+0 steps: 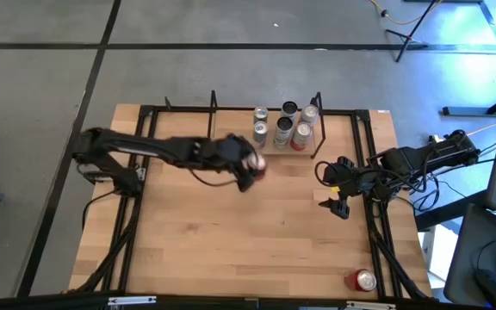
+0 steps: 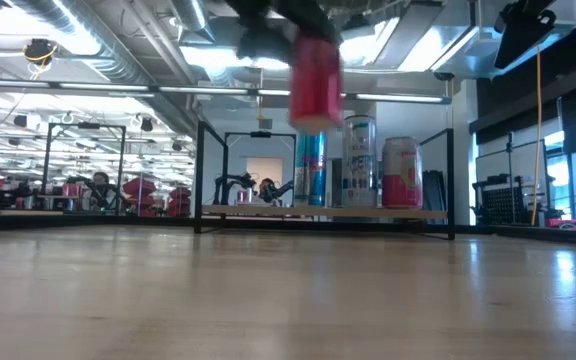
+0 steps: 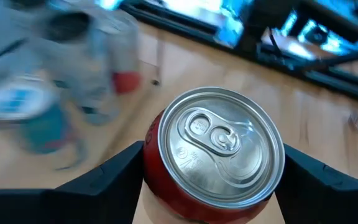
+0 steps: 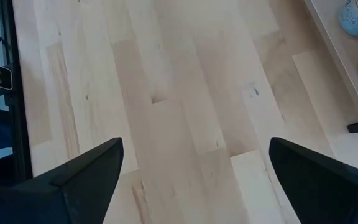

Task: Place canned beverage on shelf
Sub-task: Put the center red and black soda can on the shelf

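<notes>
My left gripper (image 1: 252,168) is shut on a red can (image 3: 213,155) and holds it high above the table, just in front of the shelf (image 1: 231,129). In the low view the red can (image 2: 315,85) hangs upright in the air. The shelf (image 2: 323,212), a light plank between black wire end frames, stands at the table's far edge and carries several cans (image 1: 284,125) on its right part. My right gripper (image 1: 332,185) is open and empty over the table's right side. My left gripper pinches the red can's side wall (image 3: 151,158) just below its top rim, one finger (image 3: 114,171) on each side. The can is lifted clear of the table and hangs upright, its silver top with the pull tab (image 3: 219,134) showing.
Another red can (image 1: 365,280) lies at the table's near right corner. Black rails (image 1: 132,224) run along the table's left and right sides. The shelf's left part (image 1: 188,129) carries nothing. Bare wood (image 1: 257,241) lies in the table's middle.
</notes>
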{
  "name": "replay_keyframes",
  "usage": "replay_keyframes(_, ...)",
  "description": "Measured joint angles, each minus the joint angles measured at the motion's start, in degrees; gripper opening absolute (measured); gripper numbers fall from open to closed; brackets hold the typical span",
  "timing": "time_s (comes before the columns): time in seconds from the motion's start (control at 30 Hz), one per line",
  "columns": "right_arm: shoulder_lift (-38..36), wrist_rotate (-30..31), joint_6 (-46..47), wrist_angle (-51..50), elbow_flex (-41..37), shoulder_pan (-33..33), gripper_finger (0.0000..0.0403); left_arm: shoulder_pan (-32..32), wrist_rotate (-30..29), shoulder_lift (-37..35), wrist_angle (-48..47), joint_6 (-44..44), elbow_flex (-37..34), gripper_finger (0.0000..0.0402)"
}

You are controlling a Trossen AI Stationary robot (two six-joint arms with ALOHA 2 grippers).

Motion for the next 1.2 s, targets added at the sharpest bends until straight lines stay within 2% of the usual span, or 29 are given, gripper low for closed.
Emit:
replay_keyframes(0.17,0.0,2.2,0.0,0.1,0.0,0.0,0.0390,4.4,-3.4,-6.7,-7.6,-0.1,0.0,0.0273)
replay_keyframes(0.33,0.0,4.0,-0.2,0.1,0.0,0.0,0.0390,12.1,-0.7,-7.5,-7.8,0.6,0.0,0.0274)
replay_keyframes(0.57,0.0,5.1,-1.0,0.1,0.0,0.0,0.0390,22.0,2.7,-3.3,-7.1,2.1,0.0,0.0274)
replay_keyframes(0.73,0.0,5.4,-1.0,0.1,0.0,0.0,0.0390,26.7,7.6,1.1,-5.4,4.2,0.0,0.0274)
replay_keyframes(0.97,0.0,5.4,-0.9,0.1,0.0,0.0,0.0390,29.3,9.4,6.3,-2.8,4.5,0.0,0.0274)
replay_keyframes(1.2,0.0,6.5,-0.9,0.1,0.0,0.0,0.0390,31.2,9.6,8.2,-2.1,4.7,0.0,0.0274)
